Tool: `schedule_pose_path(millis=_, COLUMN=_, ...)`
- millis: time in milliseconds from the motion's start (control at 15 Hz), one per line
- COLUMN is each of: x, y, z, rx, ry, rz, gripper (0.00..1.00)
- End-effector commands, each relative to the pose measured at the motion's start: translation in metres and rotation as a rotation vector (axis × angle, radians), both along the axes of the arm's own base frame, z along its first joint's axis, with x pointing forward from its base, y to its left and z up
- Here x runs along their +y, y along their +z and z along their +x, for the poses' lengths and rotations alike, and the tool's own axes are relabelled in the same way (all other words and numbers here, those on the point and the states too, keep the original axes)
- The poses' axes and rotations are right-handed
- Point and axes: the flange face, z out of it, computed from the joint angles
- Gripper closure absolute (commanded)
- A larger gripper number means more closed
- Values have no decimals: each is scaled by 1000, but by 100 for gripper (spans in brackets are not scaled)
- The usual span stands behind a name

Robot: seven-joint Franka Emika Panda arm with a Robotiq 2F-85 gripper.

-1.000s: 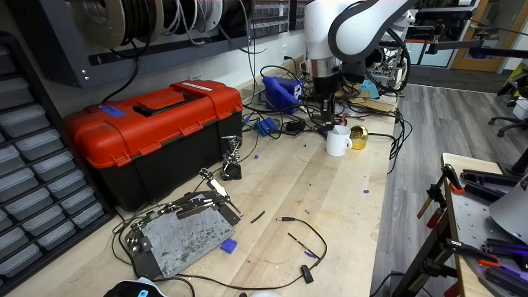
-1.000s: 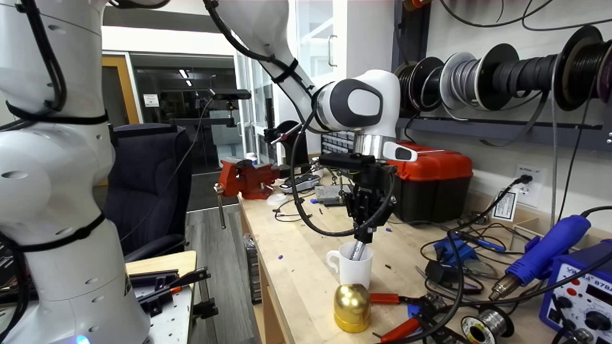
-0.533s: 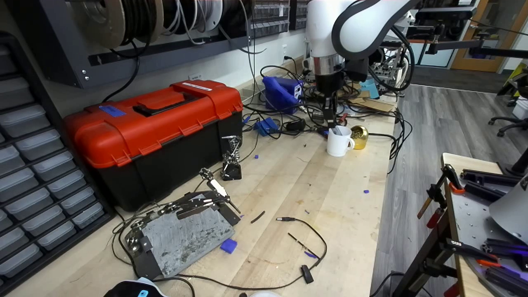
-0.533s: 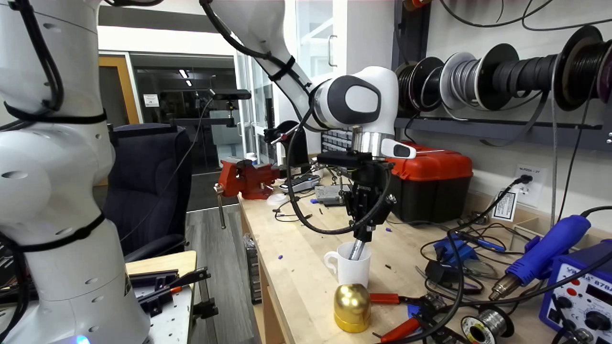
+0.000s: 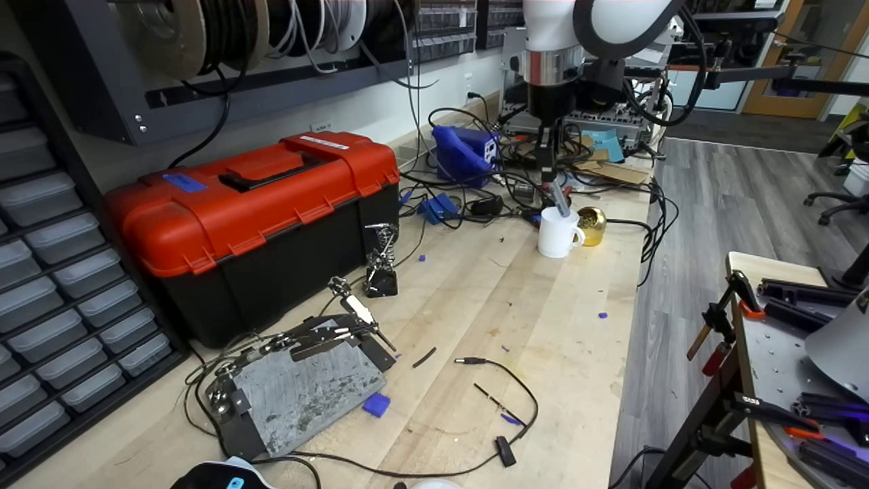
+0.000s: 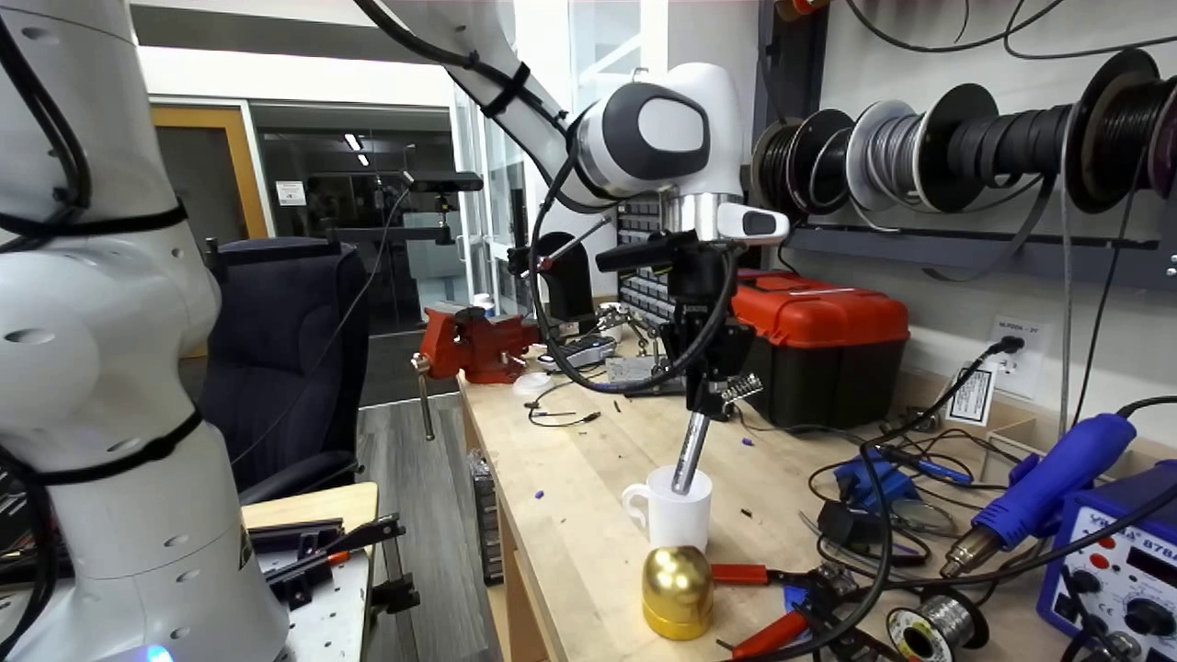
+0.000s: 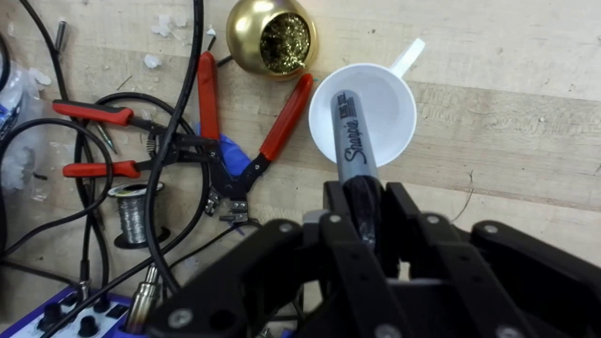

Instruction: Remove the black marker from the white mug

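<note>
Gripper (image 7: 365,190) clamped on marker (image 7: 354,138), looks mostly out of mug (image 6: 682,526) near bench (image 6: 579,533) floor-side edge. Remaining: pull tip clear.

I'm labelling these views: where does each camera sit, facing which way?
In an exterior view: above the bench near the toolbox, looking along it towards the mug; part of the arm shows.
In an exterior view: near the gold pot, facing the toolbox; much of the arm shows.
On the wrist: looking down past the fingers at marker and mug.
Both exterior views share toolbox, mug and marker.
</note>
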Motion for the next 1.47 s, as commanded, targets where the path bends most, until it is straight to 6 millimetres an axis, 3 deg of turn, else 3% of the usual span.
schedule_pose_path(millis=0, x=12, y=42, z=-16, rx=-57, ry=-6, rz=-44, gripper=96)
schedule_pose_path(millis=267, x=40, y=74, z=-13, rx=-47, ry=84, rz=-12, gripper=96)
schedule_pose_path(millis=600, x=92, y=74, z=5, rx=112, ry=241, rz=103, gripper=96)
schedule_pose_path(millis=933, x=123, y=48, z=26, rx=234, ry=331, rz=110, gripper=96)
schedule_pose_path(millis=1400, x=123, y=-20, z=61, rx=320, ry=363, rz=74, gripper=96)
